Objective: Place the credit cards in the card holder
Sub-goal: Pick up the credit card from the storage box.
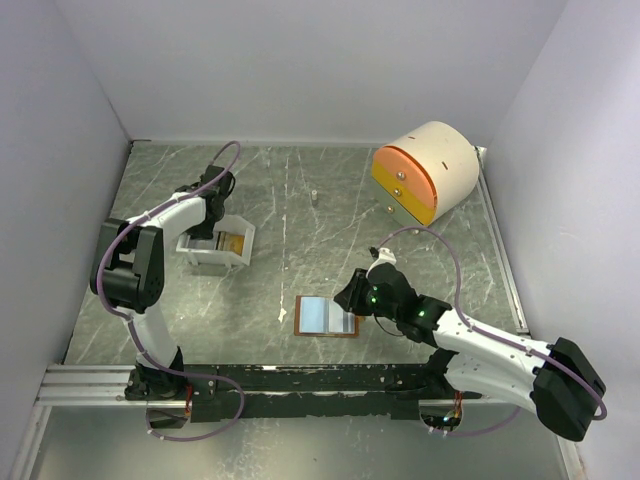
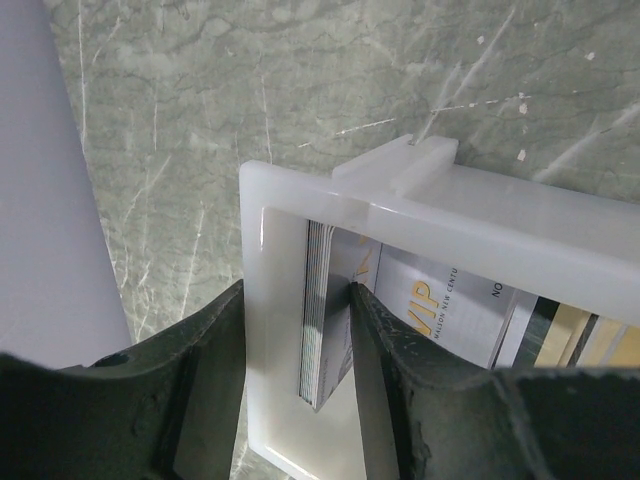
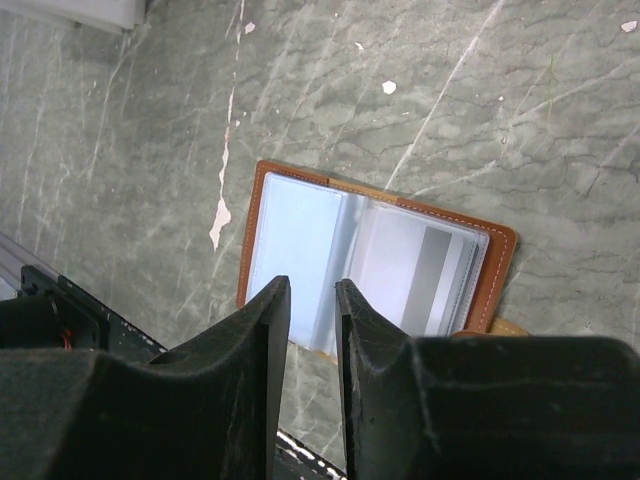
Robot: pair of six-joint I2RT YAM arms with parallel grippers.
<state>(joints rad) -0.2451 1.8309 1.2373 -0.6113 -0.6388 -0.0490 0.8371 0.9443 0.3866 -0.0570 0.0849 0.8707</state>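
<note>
My left gripper [image 2: 295, 300] has its jaws half apart, straddling the white tray [image 2: 450, 215] wall and the upright credit cards [image 2: 318, 310], far left. I can't tell if it grips them. I'd get both fingers inside the wall. My right gripper [image 3: 313, 292], slightly parted and empty, hovers over the open card holder [image 3: 300, 230], near centre.

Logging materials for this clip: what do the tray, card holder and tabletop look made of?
Tray: milky white plastic, semi-translucent, thick moulded walls. Card holder: brown leather or leather-look cover with pale stitching; clear glossy plastic sleeves. Tabletop: grey-green marble look, white veins; stone or print, unclear.
</note>
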